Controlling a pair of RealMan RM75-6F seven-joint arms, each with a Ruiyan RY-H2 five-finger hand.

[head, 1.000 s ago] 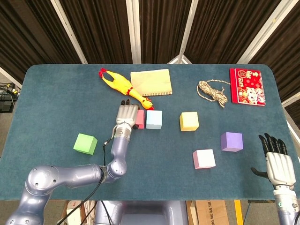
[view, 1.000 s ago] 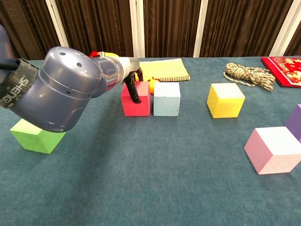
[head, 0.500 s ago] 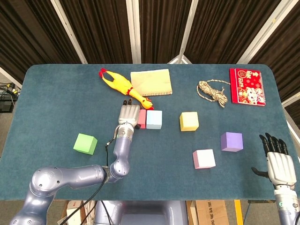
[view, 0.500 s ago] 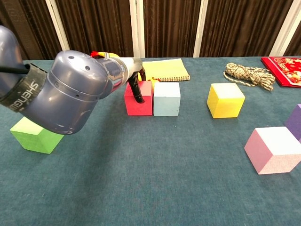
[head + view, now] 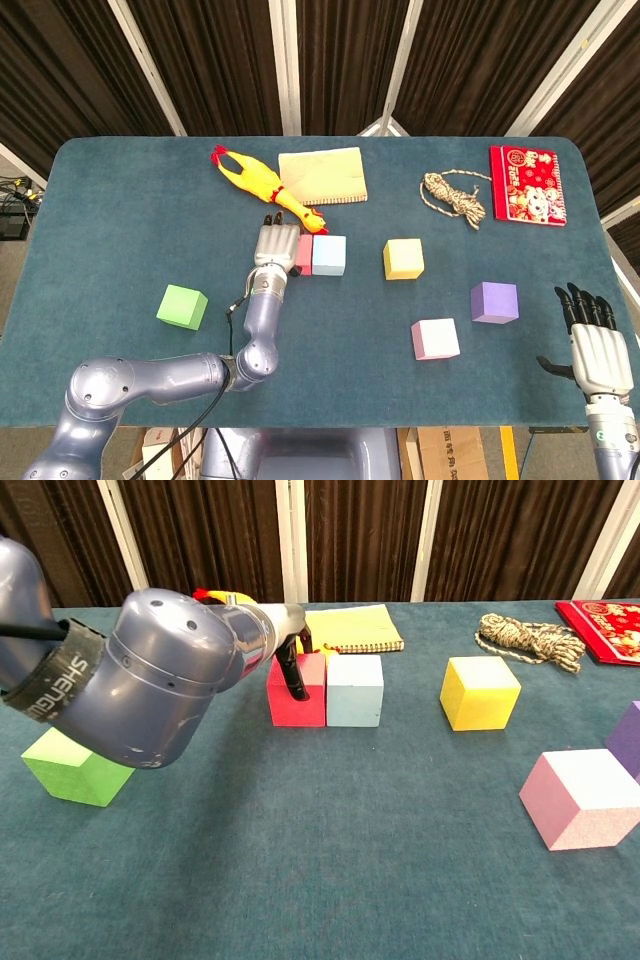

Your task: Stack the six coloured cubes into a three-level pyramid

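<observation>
The cubes all sit on the table, none stacked yet. You have only begun the base: the red cube touches the light blue cube, faces square to you; cubes have no long axis. From that blue cube, yellow, purple and pink lie right, green left. Your left hand touches the red cube; your right hand is spread, empty.

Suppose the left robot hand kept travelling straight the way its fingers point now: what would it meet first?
Probably the rubber chicken, lying just beyond the left robot hand, which already touches the red cube. Height is unclear, so it might pass over.
</observation>
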